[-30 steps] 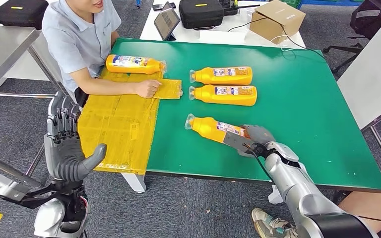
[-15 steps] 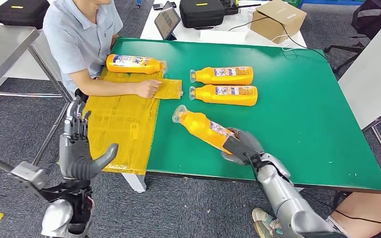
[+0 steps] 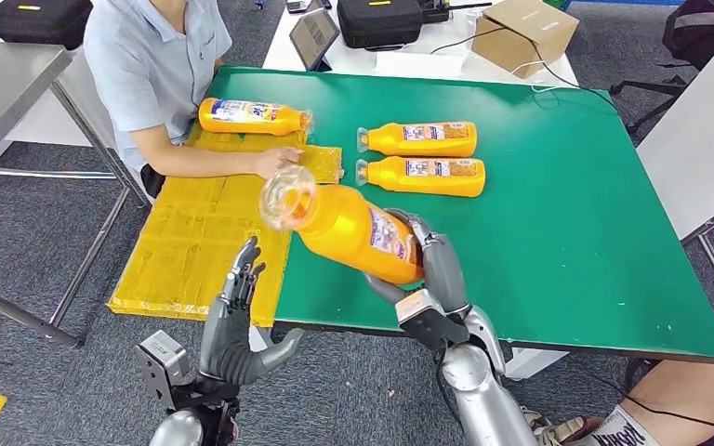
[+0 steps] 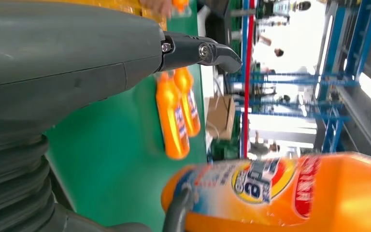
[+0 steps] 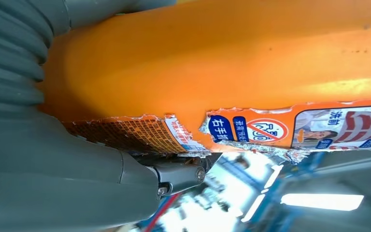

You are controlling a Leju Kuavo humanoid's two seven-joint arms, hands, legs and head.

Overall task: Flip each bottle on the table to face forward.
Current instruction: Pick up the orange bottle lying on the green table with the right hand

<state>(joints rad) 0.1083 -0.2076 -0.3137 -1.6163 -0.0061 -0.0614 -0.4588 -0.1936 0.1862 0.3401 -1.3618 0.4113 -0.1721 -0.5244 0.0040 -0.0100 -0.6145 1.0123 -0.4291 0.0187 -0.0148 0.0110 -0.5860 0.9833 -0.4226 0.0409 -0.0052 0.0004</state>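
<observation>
While the bottle [image 3: 353, 228] hangs tilted above the table's [image 3: 567, 223] near edge, gripped at its base by my right hand [image 3: 432, 269], it could slip; left hand [image 3: 232, 321] waits below, fingers spread, empty.

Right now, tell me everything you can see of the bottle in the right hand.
The held bottle is orange plastic with a clear cap end and a blue-and-white printed label, torn at its edges in the right wrist view. It is lifted off the green table, tilted with its cap up and toward the robot's left. The right hand grips its base end; nothing else touches it.
</observation>
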